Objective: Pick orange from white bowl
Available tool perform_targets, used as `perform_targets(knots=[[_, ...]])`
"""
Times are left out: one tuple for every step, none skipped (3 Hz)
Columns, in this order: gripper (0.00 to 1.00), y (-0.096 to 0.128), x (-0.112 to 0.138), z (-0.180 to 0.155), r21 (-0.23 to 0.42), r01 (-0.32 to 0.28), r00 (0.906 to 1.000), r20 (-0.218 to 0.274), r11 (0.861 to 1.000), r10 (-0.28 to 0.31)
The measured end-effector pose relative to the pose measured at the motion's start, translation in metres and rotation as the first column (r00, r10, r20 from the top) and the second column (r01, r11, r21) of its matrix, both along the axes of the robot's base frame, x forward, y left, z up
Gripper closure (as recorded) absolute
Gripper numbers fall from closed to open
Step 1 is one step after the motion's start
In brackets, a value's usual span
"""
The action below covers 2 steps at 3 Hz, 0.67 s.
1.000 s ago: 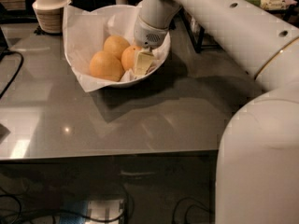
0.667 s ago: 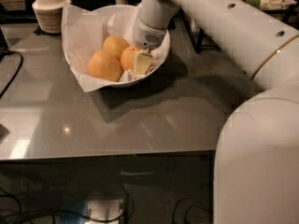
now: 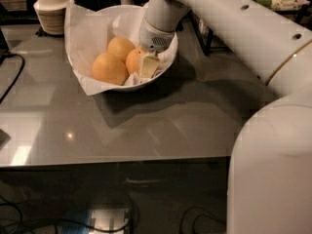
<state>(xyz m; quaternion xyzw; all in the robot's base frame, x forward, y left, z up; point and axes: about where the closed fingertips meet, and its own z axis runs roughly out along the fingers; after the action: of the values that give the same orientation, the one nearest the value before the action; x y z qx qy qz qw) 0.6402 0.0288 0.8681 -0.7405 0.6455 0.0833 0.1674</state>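
The white bowl (image 3: 165, 65), lined with crumpled white paper, stands on the grey table toward the back. Three fruits lie in it. The orange (image 3: 133, 61) is the deeper-coloured one on the right, partly covered by my gripper. Two paler yellow-orange fruits lie to its left (image 3: 109, 68) and behind it (image 3: 121, 47). My gripper (image 3: 145, 68) reaches down into the bowl from the upper right and sits right against the orange's right side, low in the bowl.
A stack of ribbed beige bowls (image 3: 51, 11) stands at the back left, close to the white bowl. A black cable (image 3: 12, 77) lies at the left edge. My white arm (image 3: 234, 28) and base (image 3: 273, 169) fill the right side. The table's front edge (image 3: 117, 160) runs across the middle.
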Motion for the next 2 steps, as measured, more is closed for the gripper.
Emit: perform_targets(knots=[[1.00, 0.000, 0.000, 0.001, 0.008, 0.001, 0.9999, 0.011, 1.000, -0.002], [1.00, -0.004, -0.004, 0.018, 0.043, 0.011, 0.9961, 0.086, 0.999, -0.015]])
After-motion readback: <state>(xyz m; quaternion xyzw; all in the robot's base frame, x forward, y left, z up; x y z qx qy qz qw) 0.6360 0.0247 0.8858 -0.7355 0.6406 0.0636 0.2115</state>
